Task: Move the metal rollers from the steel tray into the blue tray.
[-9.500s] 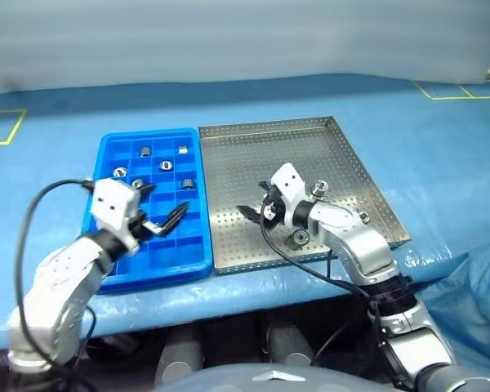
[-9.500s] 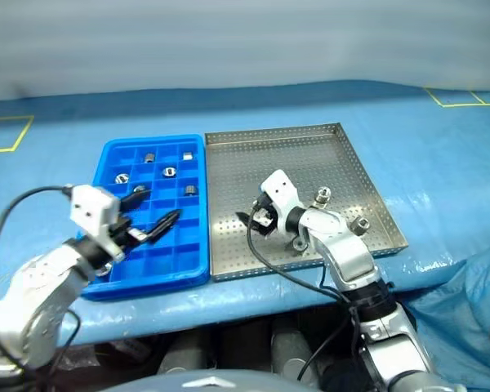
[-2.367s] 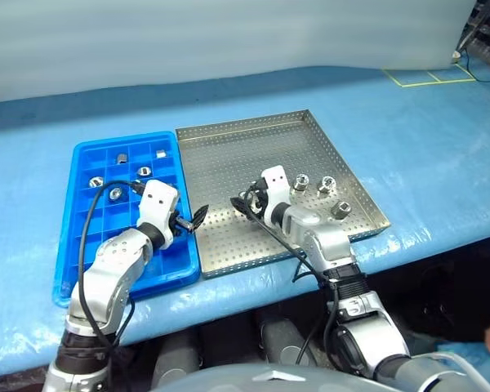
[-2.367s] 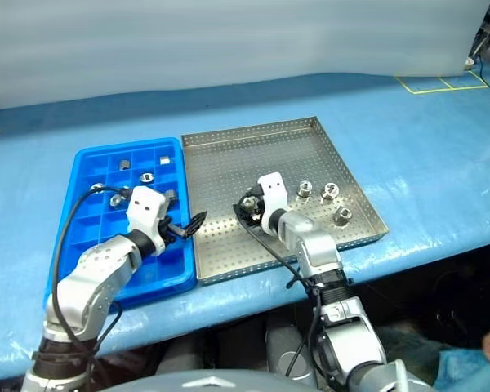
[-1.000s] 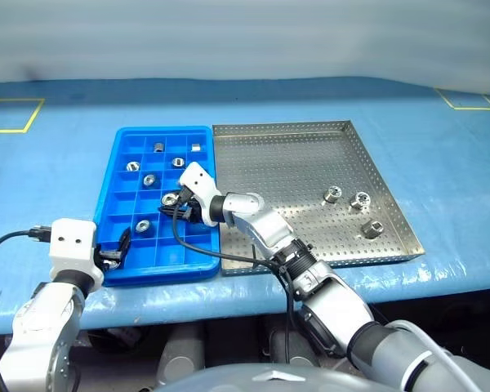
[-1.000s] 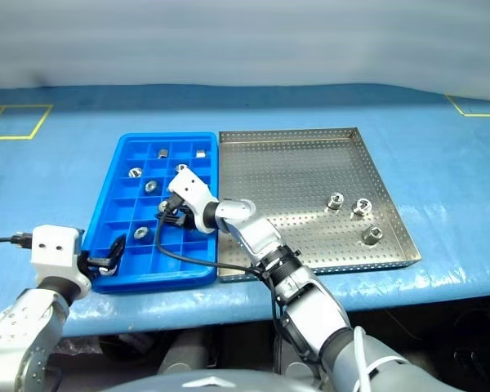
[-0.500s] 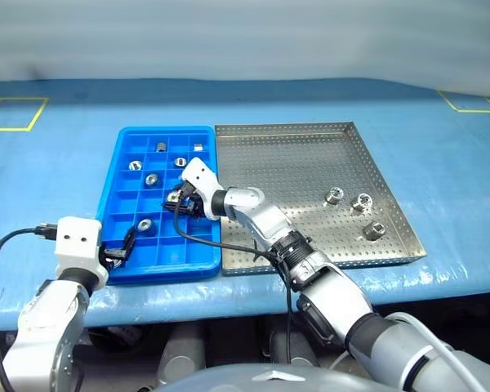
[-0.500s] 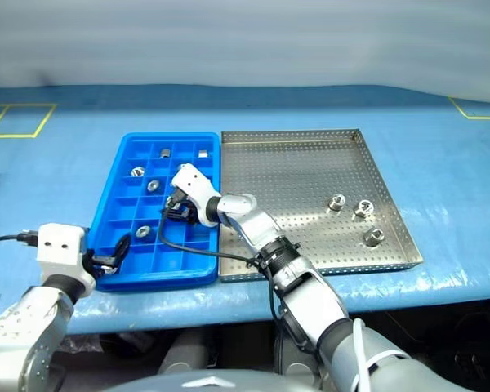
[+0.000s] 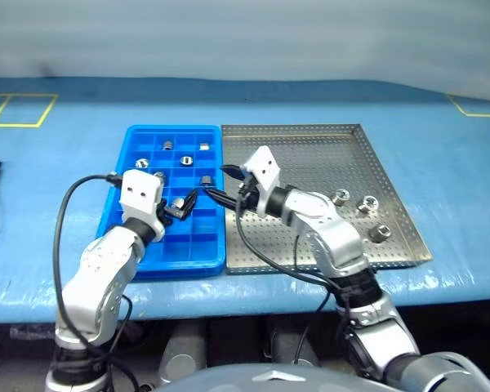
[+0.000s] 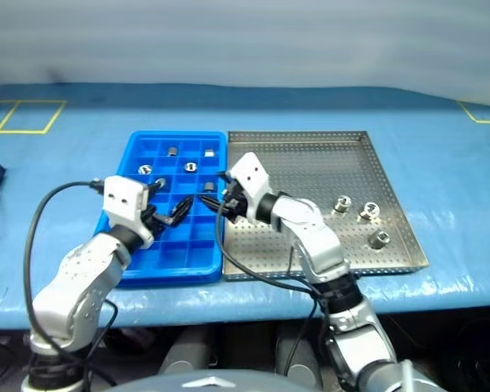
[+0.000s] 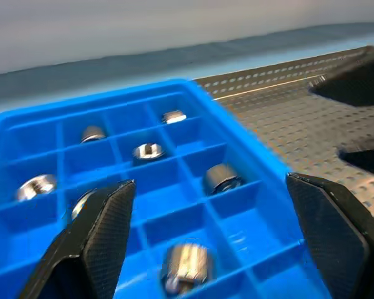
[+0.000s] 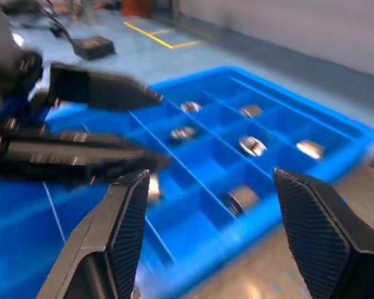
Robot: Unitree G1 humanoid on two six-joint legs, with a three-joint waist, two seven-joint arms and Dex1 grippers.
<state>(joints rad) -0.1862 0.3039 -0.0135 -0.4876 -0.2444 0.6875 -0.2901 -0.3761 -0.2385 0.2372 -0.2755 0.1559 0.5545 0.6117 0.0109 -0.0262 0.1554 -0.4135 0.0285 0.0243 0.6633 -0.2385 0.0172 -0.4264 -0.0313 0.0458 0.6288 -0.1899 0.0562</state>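
Head-camera views showed your right gripper [image 9: 225, 182] hanging over the seam between the blue tray [image 9: 126, 159] and the steel tray [image 9: 310, 140], its two black fingers parted and nothing between them. A second before, that gripper sat low in the blue tray's compartments with its fingers open; by this moment it had lifted clear and swung toward the steel tray, empty. That reads as a roller just dropped off, and the arm heading back for another.

Your left gripper [image 9: 182, 208] had come up from the near-left corner of the blue tray and hovered over its middle compartments, fingers spread wide, holding nothing. Its wrist view looked between those fingers onto several metal rollers [image 11: 222, 178] lying in separate cells, with the right gripper's dark fingers blurred at the edge over the perforated steel.

About nine rollers lay in the blue tray, most in the far half. Three rollers [image 9: 360, 214] still stood near the right edge of the steel tray, well apart from both grippers. By my reckoning the job was more than half done, and you had three pieces left to fetch.
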